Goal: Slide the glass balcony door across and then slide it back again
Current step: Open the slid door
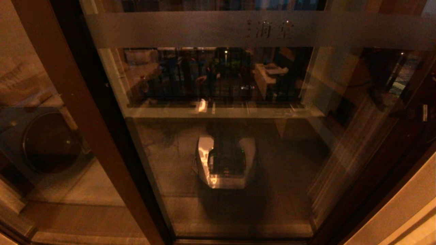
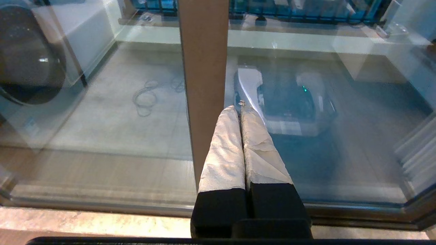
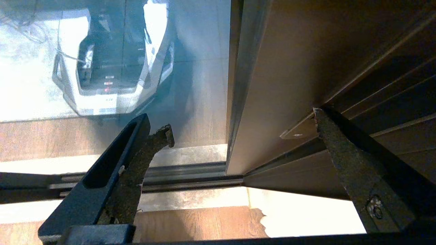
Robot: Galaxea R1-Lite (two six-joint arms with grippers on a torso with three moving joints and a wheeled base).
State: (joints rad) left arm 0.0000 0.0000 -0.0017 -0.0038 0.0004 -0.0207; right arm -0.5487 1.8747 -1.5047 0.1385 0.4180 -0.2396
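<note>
The glass balcony door [image 1: 289, 153] fills the head view, with a frosted band [image 1: 204, 30] of small characters near its top and dark reddish-brown frame stiles at left [image 1: 85, 119] and right [image 1: 391, 153]. My left gripper does not show in that view. My left gripper [image 2: 238, 107] is shut with nothing in it. Its white-wrapped fingertips [image 2: 230, 114] lie at the edge of the brown stile [image 2: 204, 68], close to the glass [image 2: 357, 153]; I cannot tell whether they touch. My right gripper [image 3: 242, 127] is open near the door's other brown stile [image 3: 272, 85], above the floor track [image 3: 190, 173].
A fixed glass panel at the left shows a washing machine [image 1: 47, 143] [image 2: 27, 58]. Behind the glass a white and black machine [image 1: 221, 163] [image 3: 112, 61] sits on the balcony floor, below a ledge [image 1: 221, 110] and black railing. Wooden floor [image 3: 190, 224] lies before the track.
</note>
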